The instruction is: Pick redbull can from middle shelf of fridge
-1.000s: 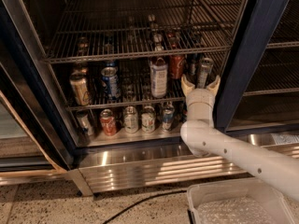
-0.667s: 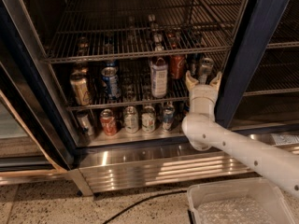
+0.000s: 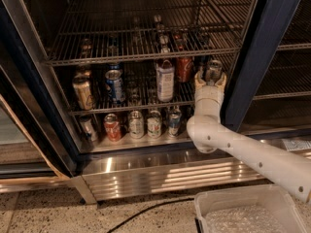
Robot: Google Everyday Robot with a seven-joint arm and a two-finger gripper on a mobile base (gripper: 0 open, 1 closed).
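The fridge [image 3: 257, 57] stands open, with a dark blue frame and wire racks. The redbull can [image 3: 212, 70], slim and silvery with a shiny top, stands at the right end of the middle shelf [image 3: 97, 109]. My gripper [image 3: 210, 77] has reached into the fridge at that shelf. It is open, with one finger on each side of the can, and its white wrist hides the can's lower part. I cannot tell whether the fingers touch the can.
On the same shelf stand a tall bottle [image 3: 165, 79], a red can [image 3: 183, 68], a wider blue soda can [image 3: 114, 84] and a gold can [image 3: 82, 92]. Several cans stand on the fridge floor below. A white bin [image 3: 252, 212] and a black cable [image 3: 146, 210] are on the ground.
My gripper has moved deeper into the fridge, so its fingers now straddle the redbull can. The cans have not moved.
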